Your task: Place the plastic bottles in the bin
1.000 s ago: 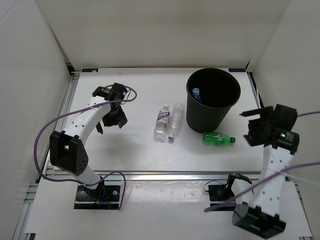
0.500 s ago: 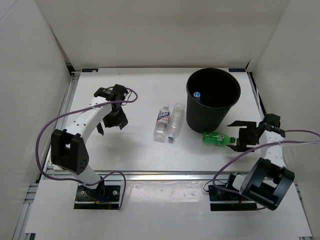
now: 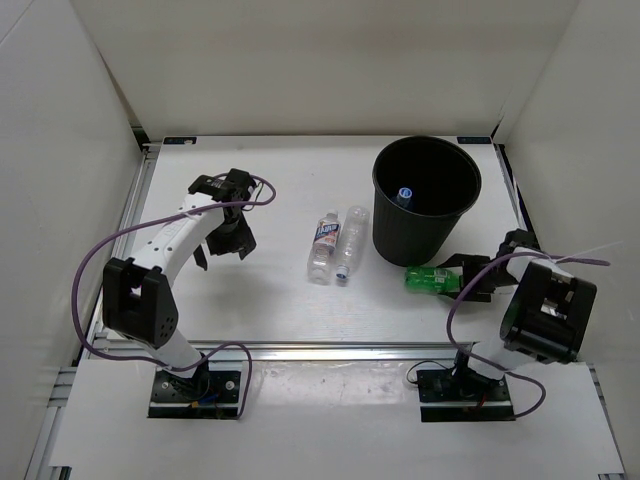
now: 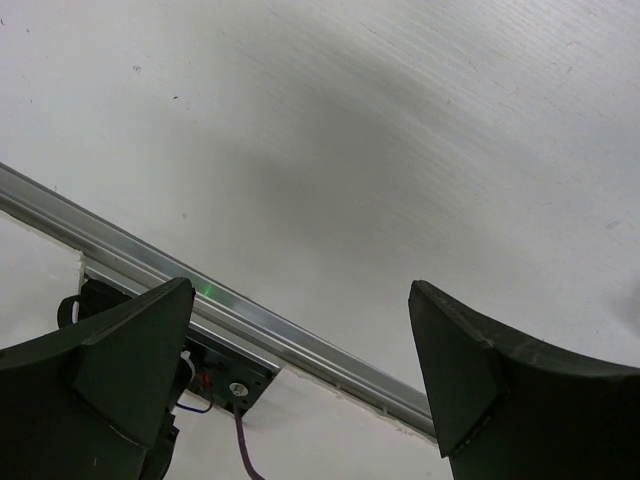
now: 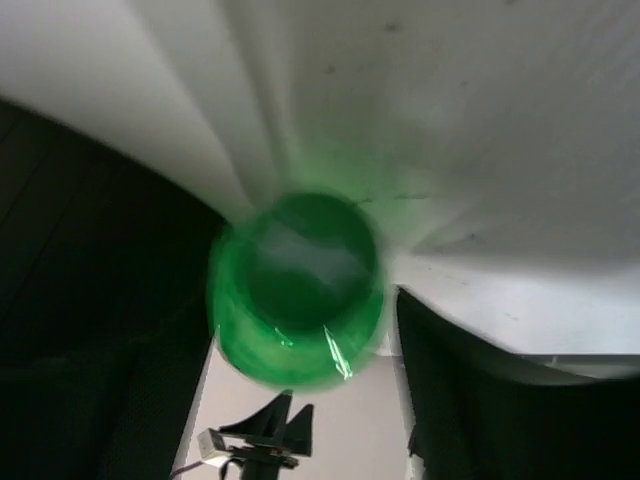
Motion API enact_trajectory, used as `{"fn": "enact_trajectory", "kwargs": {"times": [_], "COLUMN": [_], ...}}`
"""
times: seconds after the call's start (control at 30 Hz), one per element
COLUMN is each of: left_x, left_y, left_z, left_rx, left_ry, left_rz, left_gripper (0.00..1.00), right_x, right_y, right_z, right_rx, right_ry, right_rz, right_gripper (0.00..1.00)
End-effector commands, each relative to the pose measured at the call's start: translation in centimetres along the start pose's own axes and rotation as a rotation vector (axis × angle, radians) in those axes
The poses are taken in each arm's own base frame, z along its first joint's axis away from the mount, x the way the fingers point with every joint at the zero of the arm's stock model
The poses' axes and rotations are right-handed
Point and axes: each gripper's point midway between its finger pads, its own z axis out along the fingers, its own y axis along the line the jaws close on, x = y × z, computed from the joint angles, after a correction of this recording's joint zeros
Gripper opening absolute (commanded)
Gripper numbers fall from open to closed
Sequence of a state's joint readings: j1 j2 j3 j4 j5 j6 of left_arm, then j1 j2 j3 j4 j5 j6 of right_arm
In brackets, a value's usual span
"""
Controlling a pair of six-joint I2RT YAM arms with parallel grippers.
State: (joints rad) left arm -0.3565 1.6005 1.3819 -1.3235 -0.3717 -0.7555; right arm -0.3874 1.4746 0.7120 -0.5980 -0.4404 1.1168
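The green bottle lies on the table just in front of the black bin. My right gripper is low at the bottle's right end and shut on it. In the right wrist view the green bottle fills the gap between the dark fingers of the right gripper. Two clear bottles lie side by side left of the bin. A blue-capped bottle rests inside the bin. My left gripper hangs open over bare table at the left, and the left gripper holds nothing.
White walls close in the table on the left, back and right. An aluminium rail runs along the table's near edge, with the left arm's base plate below it. A purple cable loops off the left arm.
My right arm has dropped from high at the right down to the table and reached left to the green bottle, and its jaws have closed on it. The left arm has not moved.
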Motion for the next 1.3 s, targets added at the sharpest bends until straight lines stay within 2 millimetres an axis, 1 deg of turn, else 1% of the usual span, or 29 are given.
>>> {"fn": "enact_trajectory", "kwargs": {"times": [0.0, 0.13, 0.27, 0.3, 0.33, 0.37, 0.4, 0.43, 0.47, 0.5, 0.53, 0.57, 0.6, 0.67, 0.7, 0.73, 0.77, 0.8, 0.83, 0.87, 0.9, 0.93, 0.97, 1.0, 1.03, 1.07, 1.1, 1.23, 1.27], "left_x": [-0.2, 0.0, -0.4, -0.4, -1.0, -1.4, -1.6, -1.9, -1.9, -1.9, -1.7, -1.6, -1.5, -0.7, -0.8, -0.8, -0.8, -0.7, -0.6, -0.4, -1.0, -1.0, -0.7, -1.2, -1.1, -1.6, -2.3, -3.8, -4.0], "left_y": [-0.2, -0.1, -0.3, -0.3, -0.6, -0.6, -0.4, -0.4, -0.4, -0.4, -0.6, -1.1, -1.6, -3.4, -4.0, -4.7, -5.8, -6.2, -7.3, -8.1, -8.9, -9.6, -10.4, -11.2, -11.9, -12.5, -13.0, -16.1, -16.9], "left_z": [0.0, 0.2, -0.2, -0.2, -0.7, -0.9, -1.1, -1.6, -1.6, -1.6, -1.8, -1.9, -2.0, -2.1, -2.3, -2.5, -2.8, -3.0, -3.4, -3.7, -4.0, -4.7, -5.1, -5.9, -6.5, -6.8, -8.2, -10.0, -10.2], "left_rx": [0.002, -0.009, 0.002, 0.002, 0.017, 0.016, 0.009, 0.016, 0.016, 0.016, 0.036, 0.063, 0.092, 0.197, 0.235, 0.269, 0.328, 0.358, 0.41, 0.443, 0.479, 0.51, 0.525, 0.553, 0.566, 0.584, 0.623, 0.734, 0.757], "left_ry": [-0.008, 0.004, -0.008, -0.008, -0.024, -0.038, -0.047, -0.054, -0.054, -0.054, -0.047, -0.038, -0.03, 0.005, 0.007, 0.01, 0.019, 0.022, 0.042, 0.047, 0.031, 0.022, 0.027, 0.016, 0.007, 0.0, -0.019, -0.047, -0.04], "left_rz": [0.01, 0.016, 0.01, 0.01, 0.001, -0.003, -0.004, -0.008, -0.008, -0.008, -0.01, -0.014, 0.01, 0.024, 0.04, 0.048, 0.053, 0.071, 0.082, 0.091, 0.099, 0.12, 0.139, 0.146, 0.161, 0.16, 0.157, 0.184, 0.189], "left_gripper": [1.0, 1.0, 1.0, 1.0, 1.0, 1.0, 1.0, 1.0, 1.0, 1.0, 1.0, 1.0, 1.0, 1.0, 1.0, 1.0, 1.0, 1.0, 1.0, 1.0, 1.0, 1.0, 1.0, 1.0, 1.0, 1.0, 1.0, 1.0, 1.0], "right_x": [0.1, 0.2, 1.8, 2.8, 3.7, 4.6, 6.2, 7.0, 7.7, 8.8, 9.5, 10.2, 11.7, 12.5, 13.1, 13.1, 13.3, 12.4, 11.9, 12.4, 11.2, 10.8, 10.7, 10.7, 11.3, 10.6, 11.7, 11.5, 12.1], "right_y": [1.7, 1.3, 2.1, 0.9, 1.4, 1.2, -0.2, -0.4, 0.7, 0.0, 0.3, 1.1, 3.0, 6.2, 9.5, 11.3, 12.9, 15.9, 17.3, 18.7, 20.4, 21.5, 22.6, 23.2, 23.7, 24.2, 24.9, 24.3, 24.2], "right_z": [0.2, -0.6, -4.8, -5.9, -8.2, -9.5, -11.5, -13.1, -15.8, -17.6, -19.6, -21.3, -24.9, -27.9, -30.6, -31.7, -32.3, -33.1, -33.0, -32.2, -30.5, -29.8, -27.6, -26.8, -25.8, -24.0, -25.1, -25.4, -26.5], "right_rx": [-0.034, -0.004, -0.035, 0.01, -0.031, -0.038, -0.022, -0.037, -0.091, -0.089, -0.132, -0.178, -0.288, -0.396, -0.51, -0.561, -0.598, -0.629, -0.628, -0.624, -0.582, -0.571, -0.531, -0.513, -0.5, -0.453, -0.478, -0.443, -0.484], "right_ry": [0.025, 0.004, -0.04, -0.027, -0.052, -0.057, -0.059, -0.071, -0.129, -0.134, -0.172, -0.191, -0.262, -0.306, -0.349, -0.361, -0.367, -0.415, -0.44, -0.443, -0.453, -0.472, -0.449, -0.448, -0.427, -0.391, -0.392, -0.43, -0.451], "right_rz": [-0.044, -0.059, -0.172, -0.171, -0.249, -0.283, -0.298, -0.316, -0.388, -0.391, -0.426, -0.461, -0.56, -0.628, -0.685, -0.683, -0.707, -0.73, -0.733, -0.773, -0.779, -0.787, -0.824, -0.829, -0.866, -0.863, -0.885, -0.894, -0.907], "right_gripper": [0.68, 0.49, 0.37, 0.36, 0.32, 0.31, 0.31, 0.31, 0.29, 0.29, 0.29, 0.29, 0.29, 0.29, 0.29, 0.29, 0.29, 0.29, 0.29, 0.29, 0.33, 0.38, 0.48, 0.68, 0.83, 1.0, 1.0, 1.0, 1.0]}}
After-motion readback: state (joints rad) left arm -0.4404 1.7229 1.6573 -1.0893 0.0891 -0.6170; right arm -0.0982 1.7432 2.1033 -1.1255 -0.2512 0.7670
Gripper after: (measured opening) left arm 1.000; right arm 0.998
